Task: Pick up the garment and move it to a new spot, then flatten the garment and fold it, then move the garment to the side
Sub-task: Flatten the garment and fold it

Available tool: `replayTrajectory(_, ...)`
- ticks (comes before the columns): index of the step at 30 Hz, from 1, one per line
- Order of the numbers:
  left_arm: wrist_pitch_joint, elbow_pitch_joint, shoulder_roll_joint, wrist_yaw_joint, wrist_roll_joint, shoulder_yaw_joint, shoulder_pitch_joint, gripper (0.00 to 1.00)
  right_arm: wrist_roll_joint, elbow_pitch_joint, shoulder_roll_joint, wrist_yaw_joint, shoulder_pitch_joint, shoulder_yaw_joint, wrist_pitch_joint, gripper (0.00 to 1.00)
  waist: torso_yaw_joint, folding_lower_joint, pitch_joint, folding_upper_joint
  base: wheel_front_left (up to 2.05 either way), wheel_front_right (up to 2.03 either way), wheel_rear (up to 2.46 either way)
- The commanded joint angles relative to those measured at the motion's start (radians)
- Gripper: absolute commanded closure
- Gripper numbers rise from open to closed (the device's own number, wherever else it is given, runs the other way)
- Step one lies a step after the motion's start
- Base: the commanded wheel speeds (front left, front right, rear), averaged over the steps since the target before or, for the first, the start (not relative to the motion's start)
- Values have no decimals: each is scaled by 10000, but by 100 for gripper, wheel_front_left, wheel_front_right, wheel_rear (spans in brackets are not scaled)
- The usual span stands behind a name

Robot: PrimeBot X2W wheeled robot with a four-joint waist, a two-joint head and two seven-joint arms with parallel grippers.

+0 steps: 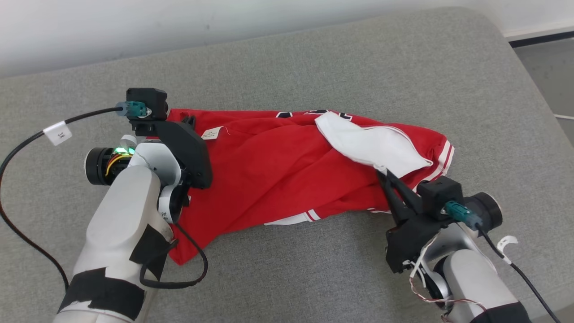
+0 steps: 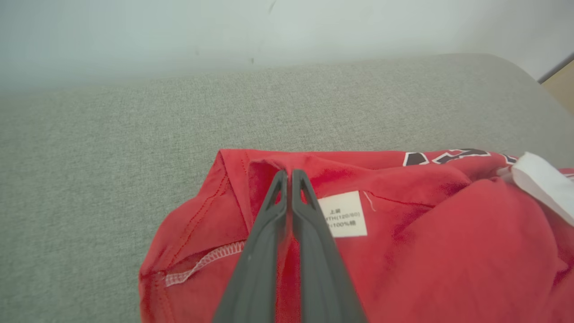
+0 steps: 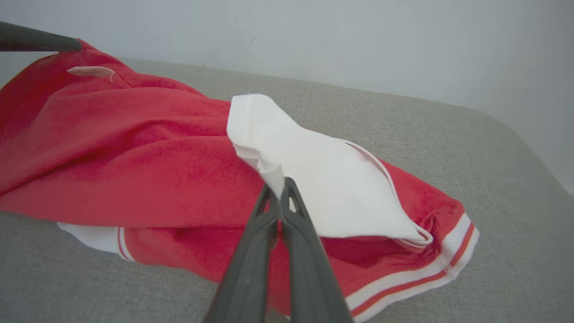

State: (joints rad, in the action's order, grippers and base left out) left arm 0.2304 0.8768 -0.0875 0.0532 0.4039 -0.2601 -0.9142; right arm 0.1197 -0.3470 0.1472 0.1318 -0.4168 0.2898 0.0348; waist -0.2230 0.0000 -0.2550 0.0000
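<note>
While the left tool (image 2: 289,172) grips the garment (image 1: 269,170), the right tool (image 3: 280,184) grips its white flap (image 3: 332,193).

The left arm (image 1: 121,215) rises from the lower left, its pale forearm banded with black tape and its wrist bent so that the left gripper (image 2: 289,172) points away from the body. Its two dark fingers are pressed together, pinching an edge of the garment (image 1: 269,166). The right arm (image 1: 471,278) comes in from the lower right, angled inward. The right gripper (image 3: 280,185) is closed too, its tips nipping a white fold.
</note>
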Motion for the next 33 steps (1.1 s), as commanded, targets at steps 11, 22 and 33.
replayTrajectory(11,-1807,-961,2,291,1166,1056,-476,100,867,1155,451,-22,-1250,-883,-338,100,-84,0,279,0,0,0,0)
replayTrajectory(22,-1832,-1888,-1120,607,1850,1769,-2616,100,2640,-373,441,-22,-6208,-22,419,100,-670,0,-1413,0,0,0,0)
replayTrajectory(33,-1732,-3489,-2293,534,1396,1797,-6303,100,2204,-2269,518,-22,-10994,-1335,-1246,100,-762,0,-3832,0,0,0,0)
